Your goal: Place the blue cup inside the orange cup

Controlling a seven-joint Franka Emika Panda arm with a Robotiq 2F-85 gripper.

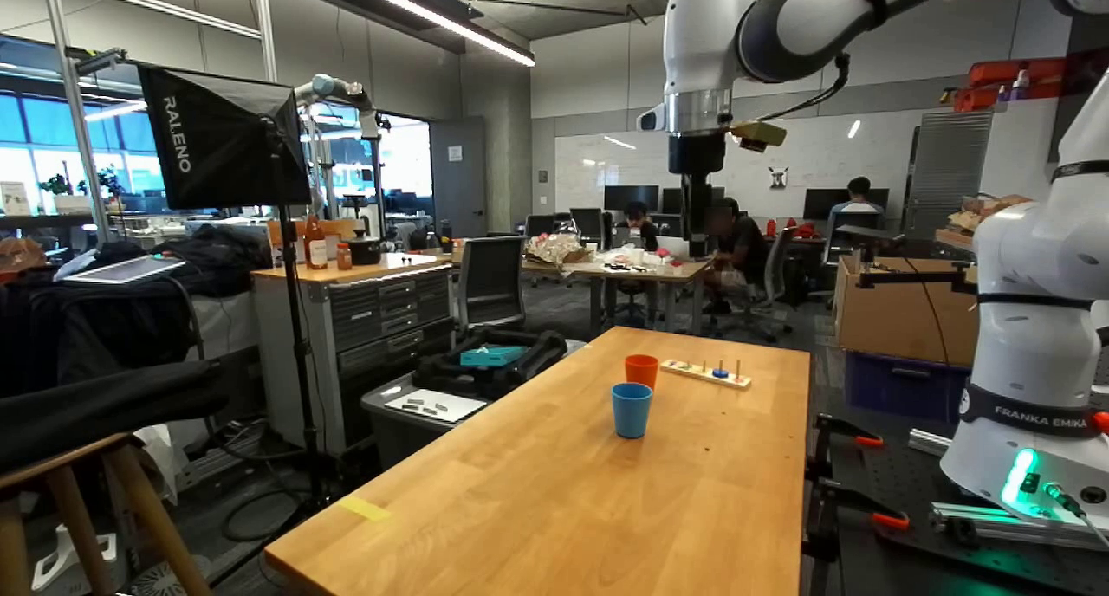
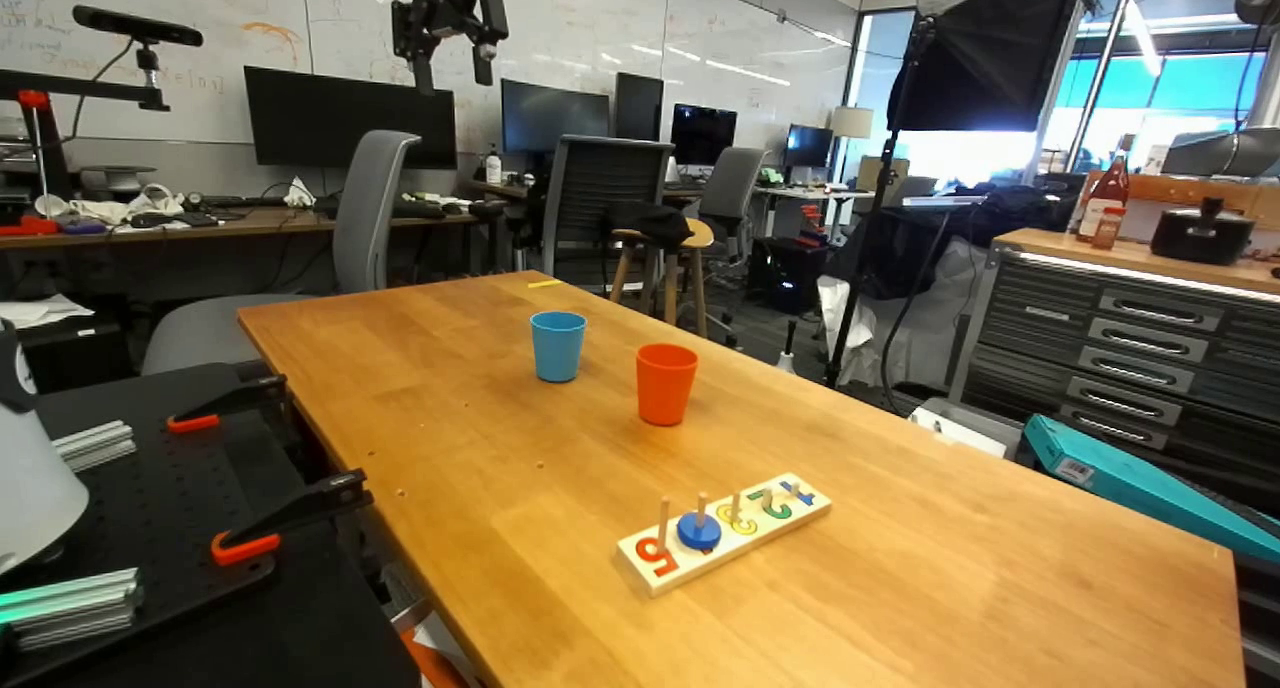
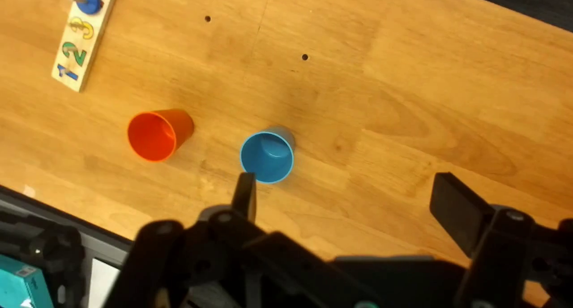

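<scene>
In the wrist view, the gripper (image 3: 344,185), jaws spread and empty, should centre over the blue cup (image 3: 267,157), upright on the worktop (image 3: 403,88) right of the orange cup (image 3: 154,136), then grip high.

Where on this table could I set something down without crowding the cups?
Broad bare patches: between the blue cup and yellow tape; also past the numbered peg board, away from the orange cup. Crowded: the stretch from blue cup to numbered peg board.
</scene>
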